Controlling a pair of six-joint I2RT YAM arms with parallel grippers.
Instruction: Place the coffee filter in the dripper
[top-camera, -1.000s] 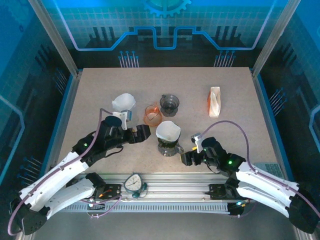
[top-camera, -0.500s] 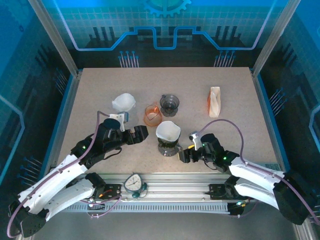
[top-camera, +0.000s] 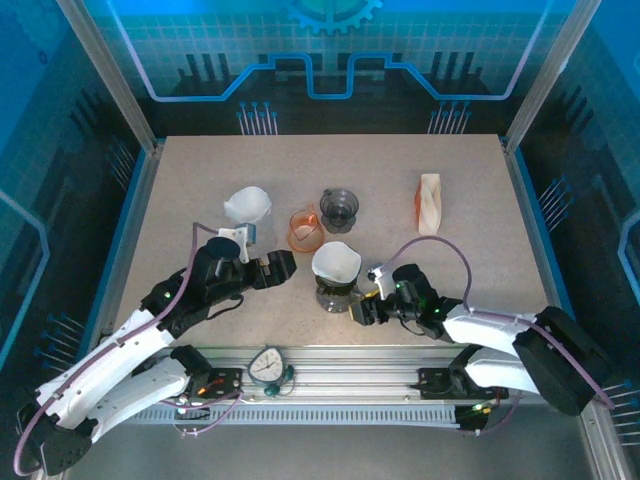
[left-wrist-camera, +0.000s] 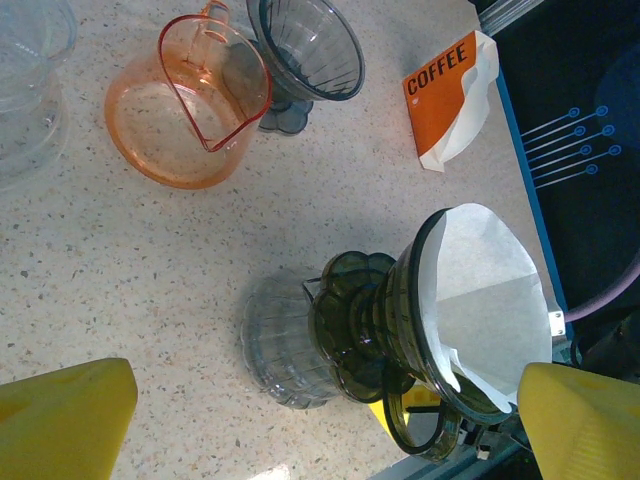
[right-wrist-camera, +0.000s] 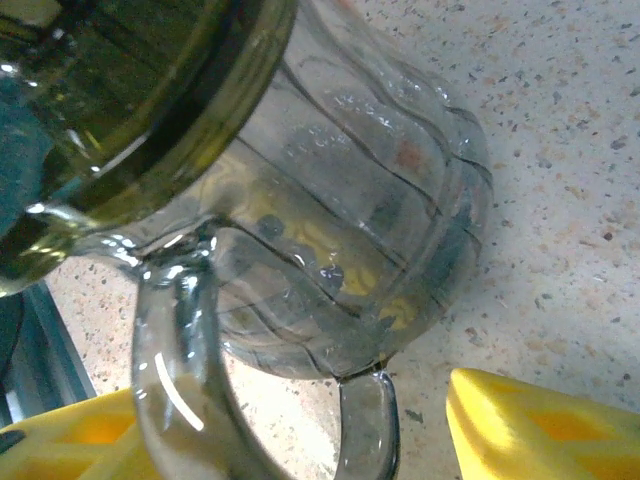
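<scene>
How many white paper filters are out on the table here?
2. One filter lines the dark dripper atop the glass server; a second filter sits left of the orange pitcher. The COFFEE packet may hide more.

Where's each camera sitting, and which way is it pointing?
Top external: above, behind the arms, looking down at the table; both arms, left gripper, right gripper.
Left wrist: on the left arm, facing the coffee filter in the dripper; yellow fingers.
Right wrist: on the right arm, close on the glass server's handle; yellow fingers.
Shared: dripper, in top and left wrist.
</scene>
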